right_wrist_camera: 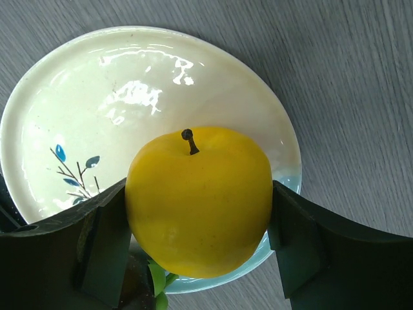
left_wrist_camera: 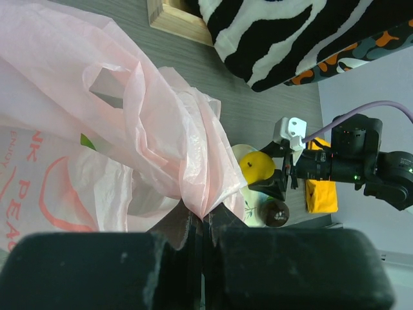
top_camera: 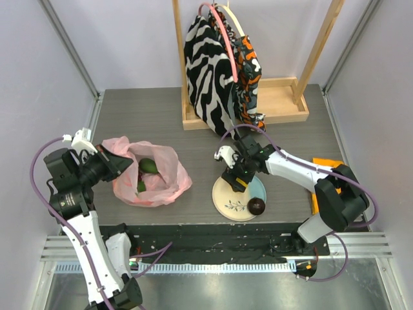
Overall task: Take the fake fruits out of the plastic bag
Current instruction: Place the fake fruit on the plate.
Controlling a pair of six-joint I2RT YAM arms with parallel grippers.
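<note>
Left of the plate [top_camera: 222, 194], the pink bag [top_camera: 169, 177] covers parts of two green fruits [top_camera: 148, 166]. Over the plate, the right gripper [top_camera: 239, 179] hides the yellow fruit [right_wrist_camera: 199, 197] from overhead. Right of it, an arm overlaps the orange cloth [top_camera: 328, 163].

The left tool [left_wrist_camera: 203, 223] pinches a gathered fold of the pink plastic bag [left_wrist_camera: 129, 129], its jaws closed on it. Past the bag, the right tool [left_wrist_camera: 263, 169] grips a yellow fruit [left_wrist_camera: 255, 165] over a cream plate [left_wrist_camera: 253, 210], which carries a dark maroon fruit [left_wrist_camera: 277, 213]. An orange cloth [left_wrist_camera: 321, 194] lies by the counter's [left_wrist_camera: 258, 110] edge.
</note>
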